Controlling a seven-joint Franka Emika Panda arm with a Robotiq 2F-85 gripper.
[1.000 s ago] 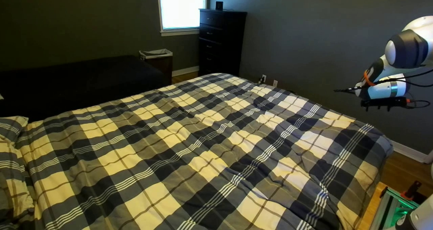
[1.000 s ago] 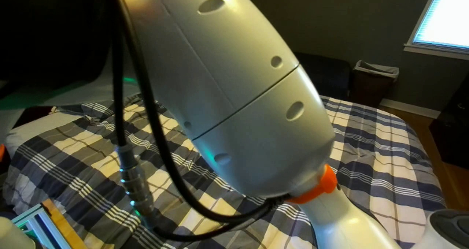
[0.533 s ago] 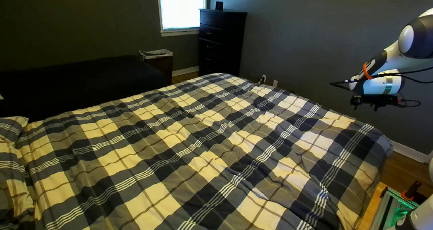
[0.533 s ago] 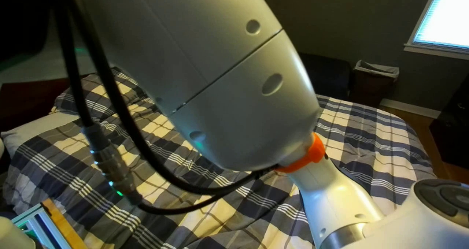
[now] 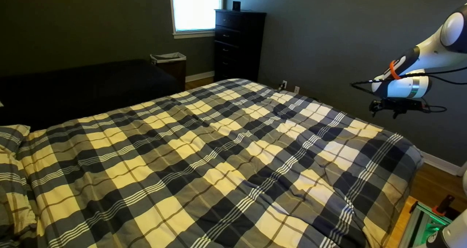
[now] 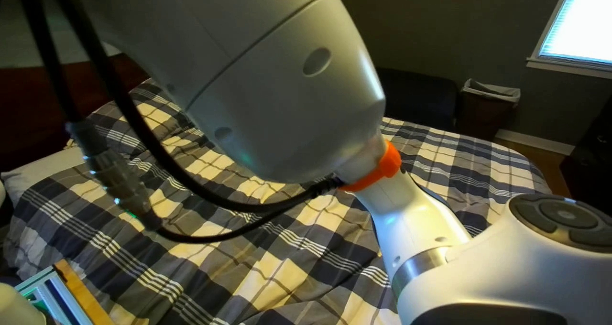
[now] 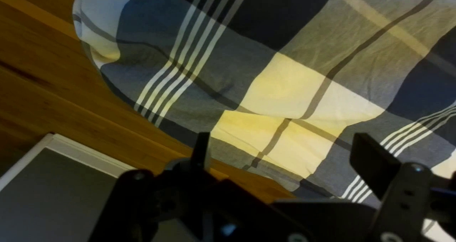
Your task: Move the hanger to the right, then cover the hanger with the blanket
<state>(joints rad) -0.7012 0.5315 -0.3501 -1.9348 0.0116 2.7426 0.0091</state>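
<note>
In the wrist view, the black two-finger gripper (image 7: 285, 148) has its two fingers standing wide apart, and through the gap one sees the large plaid cloth blanket (image 7: 292, 85) in yellow, cream, dark blue and grey checks. The edge of the blanket runs slanting from the upper left of the frame to the lower middle. Outside this edge, at the left, lies the brown wooden floor (image 7: 46, 74), and in the lower left corner a flat grey panel (image 7: 53, 199) with a pale rim; the floor makes a strip between panel and blanket.

In an exterior view, the gripper hangs in the right part of the frame, in the air before the grey wall (image 5: 328, 47), higher than the blanket and apart from it. The blanket spreads wrinkled from the left side of the frame to its rounded edge at the right; near the lower right corner, this edge is just beside a light wooden board (image 5: 399, 221). Whether they touch cannot be told.

In an exterior view, the thick white robot arm (image 6: 287, 114) with an orange band (image 6: 389, 160) stretches from the upper left to the lower right and hides part of the blanket.
</note>
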